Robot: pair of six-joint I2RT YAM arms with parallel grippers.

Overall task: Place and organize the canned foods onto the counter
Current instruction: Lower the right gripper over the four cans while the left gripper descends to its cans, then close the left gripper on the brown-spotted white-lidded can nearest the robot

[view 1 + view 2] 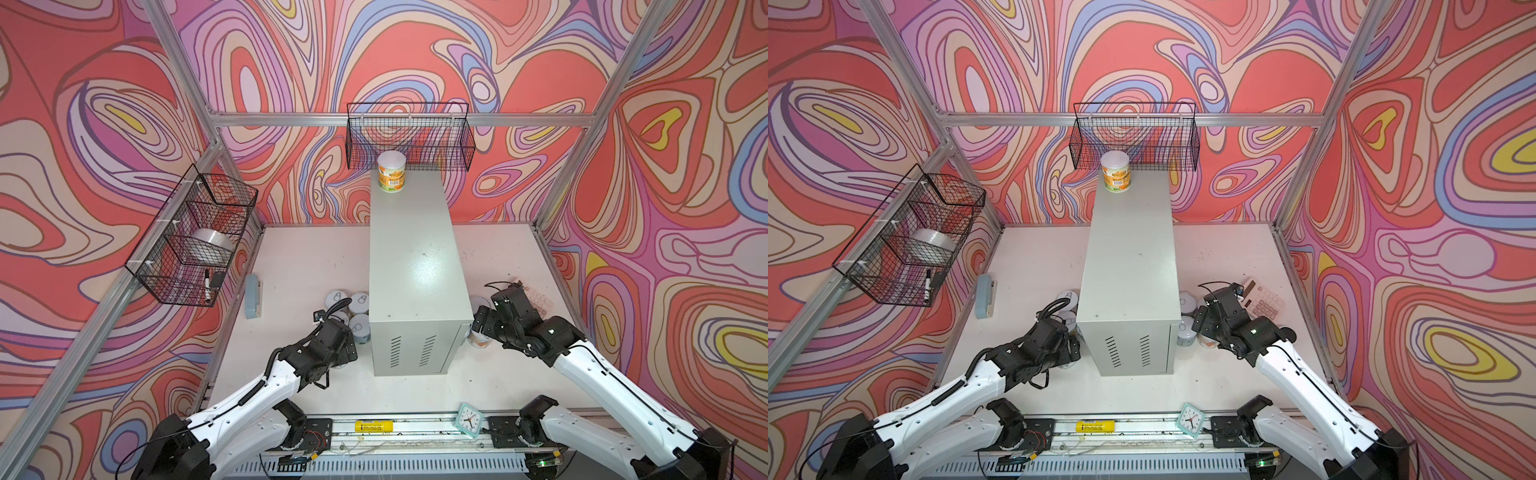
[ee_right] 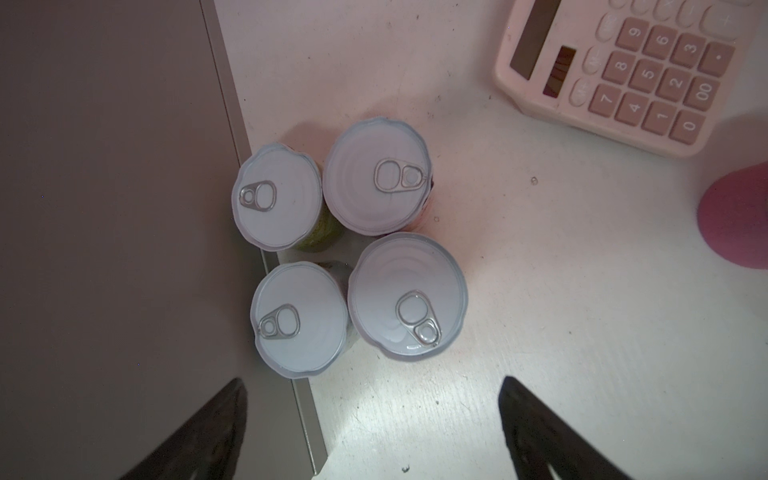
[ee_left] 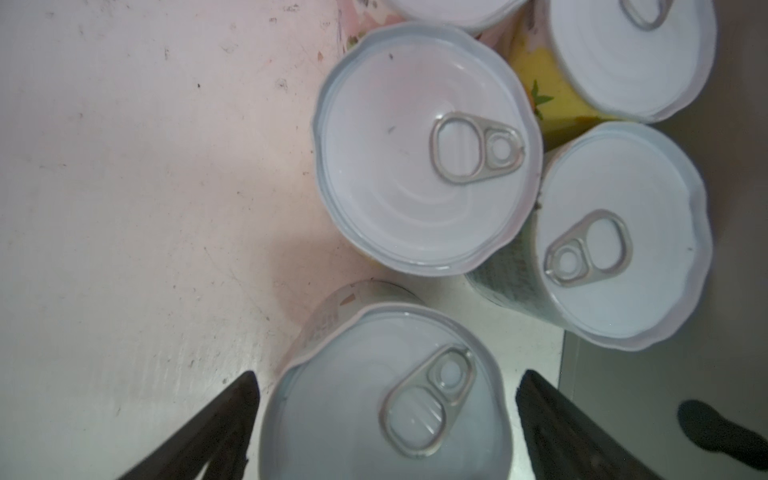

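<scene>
The counter (image 1: 415, 266) is a tall light-grey metal box in the middle of the white table, seen in both top views. One orange-labelled can (image 1: 391, 171) stands upright at its far end. Several cans (image 1: 353, 305) are clustered on the table at its left side. My left gripper (image 3: 386, 382) is open and straddles the nearest of them (image 3: 374, 415), with a gap at each finger. More cans (image 2: 376, 174) stand in a tight group at the counter's right side. My right gripper (image 2: 372, 381) hangs open and empty above the table just short of them, beside the counter's wall.
A pink calculator (image 2: 623, 70) and a round pink thing (image 2: 735, 216) lie right of the right-hand cans. Wire baskets hang on the back wall (image 1: 409, 137) and the left wall (image 1: 195, 237). A grey-blue stapler (image 1: 252, 296) lies at the left; a small clock (image 1: 470, 419) stands at the front rail.
</scene>
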